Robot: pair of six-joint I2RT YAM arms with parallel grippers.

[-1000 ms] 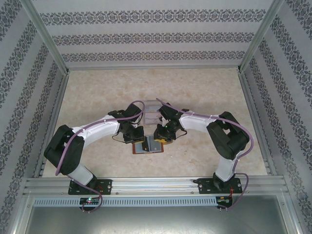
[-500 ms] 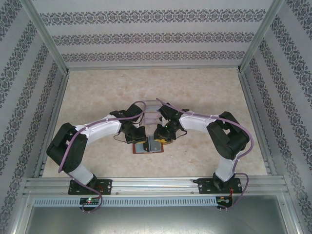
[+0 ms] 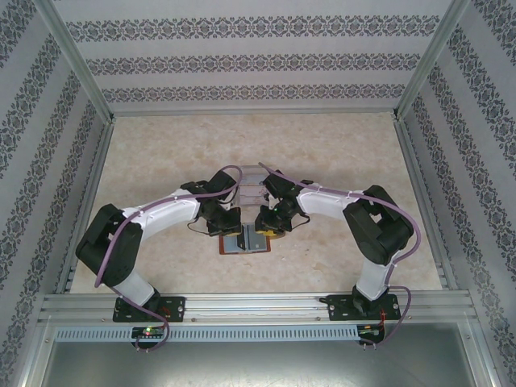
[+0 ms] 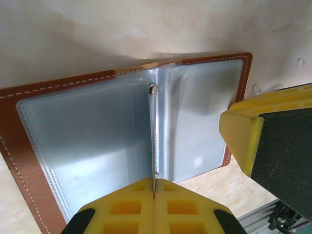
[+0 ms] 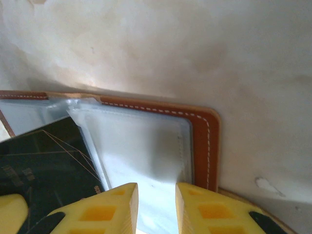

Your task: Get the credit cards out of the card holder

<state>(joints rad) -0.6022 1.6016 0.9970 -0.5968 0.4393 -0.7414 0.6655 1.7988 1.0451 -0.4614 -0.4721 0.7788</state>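
Brown card holder (image 4: 97,139) lies open; left hand (image 4: 154,189) pinches a dark card (image 4: 155,131); right hand (image 5: 156,197) stands slightly parted above.

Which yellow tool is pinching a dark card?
The left tool: its fingers meet on a thin upright dark card; the right tool's show a gap.

My left arm (image 3: 161,211) leans in more than it did a second ago. Its big dark elbow (image 3: 109,246) now sits a little closer to the middle of the table. My left gripper (image 3: 233,228) is a tiny bit further right, over the card holder (image 3: 228,245).
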